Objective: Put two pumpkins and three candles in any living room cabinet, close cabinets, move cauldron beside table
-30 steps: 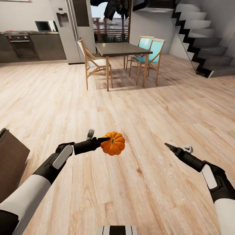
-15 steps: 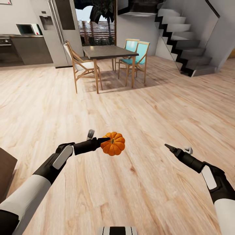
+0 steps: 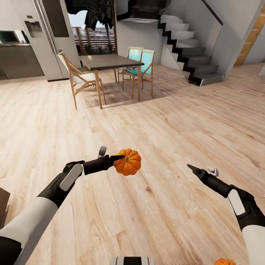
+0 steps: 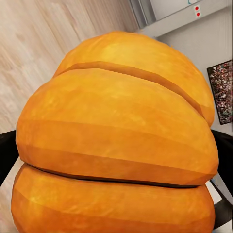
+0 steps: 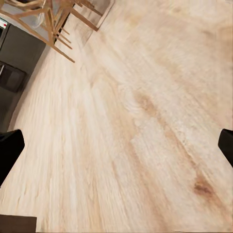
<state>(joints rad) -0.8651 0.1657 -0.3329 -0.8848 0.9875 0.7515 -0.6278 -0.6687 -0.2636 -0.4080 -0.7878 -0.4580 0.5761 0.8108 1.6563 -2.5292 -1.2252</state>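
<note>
An orange ribbed pumpkin hangs above the wooden floor with my left gripper shut on it. Seen close in the left wrist view, the pumpkin sits between the dark fingers. My right gripper is held out over bare floor at the right; its fingers stand far apart, open and with nothing between them. The top of a second pumpkin peeks in at the lower right edge. A dark-brown corner of the cabinet shows at the lower left edge. The candles and the cauldron are out of view.
A dark-topped dining table with wooden chairs and teal chairs stands ahead. Behind it are a fridge and kitchen counter to the left, and a staircase to the right. Wide wooden floor lies between.
The camera has turned right, so the room has slid left in the picture. The cabinet has nearly left the frame and a second pumpkin has come in. Both arms keep their pose.
</note>
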